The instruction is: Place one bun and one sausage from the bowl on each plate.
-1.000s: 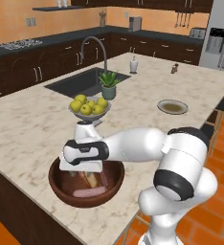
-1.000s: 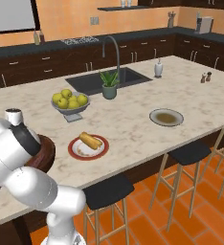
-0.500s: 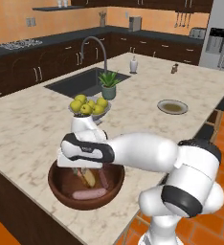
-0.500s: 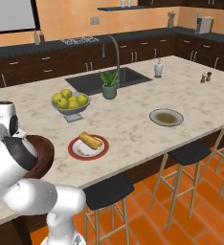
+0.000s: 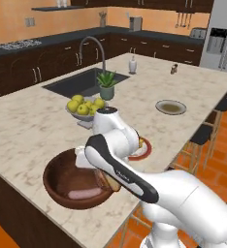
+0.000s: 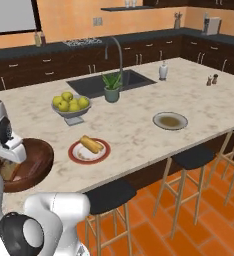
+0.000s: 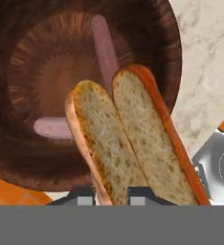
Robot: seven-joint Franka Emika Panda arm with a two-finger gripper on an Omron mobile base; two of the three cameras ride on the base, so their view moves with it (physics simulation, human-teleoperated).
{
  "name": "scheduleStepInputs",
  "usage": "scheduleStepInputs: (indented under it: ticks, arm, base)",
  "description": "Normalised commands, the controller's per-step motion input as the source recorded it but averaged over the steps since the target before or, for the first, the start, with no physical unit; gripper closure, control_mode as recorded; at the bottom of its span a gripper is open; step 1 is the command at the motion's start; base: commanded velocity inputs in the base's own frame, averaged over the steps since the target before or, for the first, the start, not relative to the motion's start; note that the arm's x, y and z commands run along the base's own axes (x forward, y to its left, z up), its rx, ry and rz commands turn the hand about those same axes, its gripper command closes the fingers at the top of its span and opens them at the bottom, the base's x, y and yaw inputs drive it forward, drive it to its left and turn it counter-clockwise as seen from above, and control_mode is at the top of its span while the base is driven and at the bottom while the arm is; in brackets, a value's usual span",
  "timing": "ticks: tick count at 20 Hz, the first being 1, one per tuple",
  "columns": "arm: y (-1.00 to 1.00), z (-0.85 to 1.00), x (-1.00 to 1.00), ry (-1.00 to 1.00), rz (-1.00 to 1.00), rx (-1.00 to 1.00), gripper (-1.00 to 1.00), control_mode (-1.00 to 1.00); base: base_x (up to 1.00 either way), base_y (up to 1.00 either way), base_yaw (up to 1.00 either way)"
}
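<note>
Marble covers the long kitchen island [image 6: 139, 125], with a sink set in its far side. At its near edge sits the dark wooden bowl [image 5: 57, 181], holding two pink sausages [image 7: 104, 48]. The gripper [image 7: 111, 194] is closed on a split bun's lower end, apparently just over the bowl. Beside the bowl, the red-rimmed plate [image 6: 75, 156] already carries a bun, while the grey plate [image 6: 159, 125] lies well apart. Behind stands a grey fruit bowl [image 6: 71, 112].
</note>
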Motion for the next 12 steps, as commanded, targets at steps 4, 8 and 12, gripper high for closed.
scheduleStepInputs:
  ticks: [4, 8, 12]
  arm:
    - [0.00, 0.00, 0.00, 0.00, 0.00, 0.00, 1.00, 1.00]
    - [0.00, 0.00, 0.00, 0.00, 0.00, 0.00, 1.00, 1.00]
    - [0.00, 0.00, 0.00, 0.00, 0.00, 0.00, 1.00, 1.00]
  base:
    - [-0.15, -1.00, 0.00]
    - [0.27, -1.00, 0.00]
    - [0.52, -1.00, 0.00]
